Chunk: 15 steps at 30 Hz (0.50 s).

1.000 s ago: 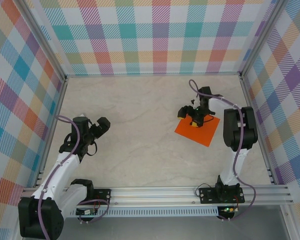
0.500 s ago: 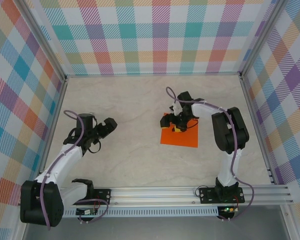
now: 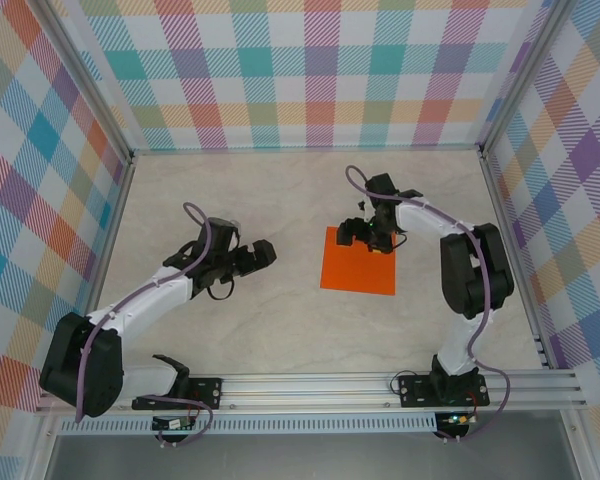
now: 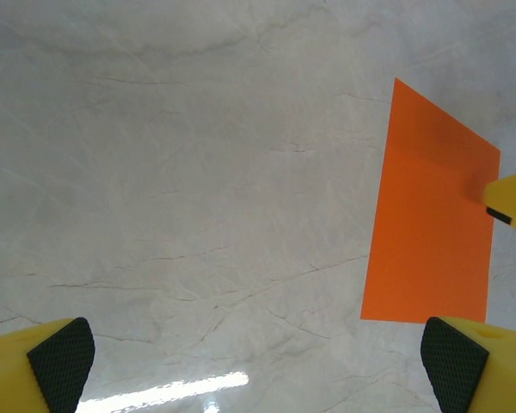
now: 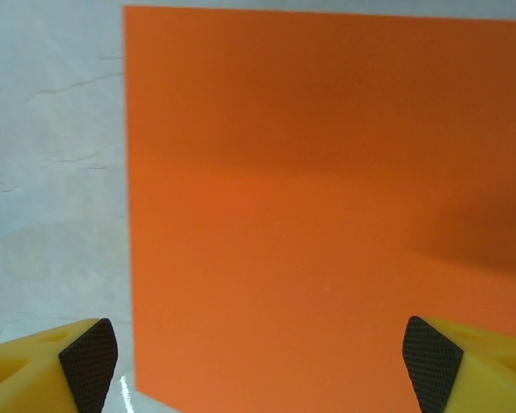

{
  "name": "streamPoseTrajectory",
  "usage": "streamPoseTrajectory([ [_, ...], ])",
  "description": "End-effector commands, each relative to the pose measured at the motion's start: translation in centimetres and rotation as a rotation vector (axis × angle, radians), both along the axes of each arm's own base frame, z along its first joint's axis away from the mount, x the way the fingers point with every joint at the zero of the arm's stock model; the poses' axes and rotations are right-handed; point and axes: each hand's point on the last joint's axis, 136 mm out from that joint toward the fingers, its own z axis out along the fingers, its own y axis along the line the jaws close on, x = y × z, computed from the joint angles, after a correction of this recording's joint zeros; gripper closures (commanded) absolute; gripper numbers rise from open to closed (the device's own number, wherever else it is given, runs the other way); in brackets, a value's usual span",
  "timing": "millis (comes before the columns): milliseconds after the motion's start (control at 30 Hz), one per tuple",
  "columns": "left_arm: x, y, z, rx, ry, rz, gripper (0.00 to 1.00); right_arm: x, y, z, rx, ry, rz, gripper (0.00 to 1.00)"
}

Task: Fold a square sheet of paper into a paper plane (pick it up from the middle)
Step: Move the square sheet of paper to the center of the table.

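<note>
Right claw (image 5: 260,351) spread, just above flat orange paper (image 5: 327,172)

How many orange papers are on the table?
1. The orange paper lies flat on the table, right of the middle, with the right end effector over its far edge. Another sheet stacked exactly under it would be hidden.

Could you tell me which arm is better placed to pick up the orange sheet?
Probably the right arm: the right pincer is open over the far edge of the flat orange paper sheet, while the left pincer, also open, is off to the sheet's left.
</note>
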Motion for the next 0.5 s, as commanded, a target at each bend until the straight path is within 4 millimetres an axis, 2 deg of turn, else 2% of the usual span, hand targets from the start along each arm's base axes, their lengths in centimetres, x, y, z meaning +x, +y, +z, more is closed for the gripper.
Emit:
streamPoseTrajectory([
  [0, 0.9, -0.3, 1.0, -0.008, -0.031, 0.026, 0.0, -0.5, 0.7, -1.3, 0.002, 0.058, 0.004, 0.12],
  [200, 0.8, -0.6, 0.7, -0.013, -0.021, 0.012, 0.0, -1.7, 2.4, -3.0, 0.028, 0.112, 0.031, 0.14],
  [467, 0.6, -0.7, 0.7, -0.023, -0.026, 0.005, 0.0, -4.7, 6.6, -4.5, 0.034, 0.15, 0.106, 0.15],
])
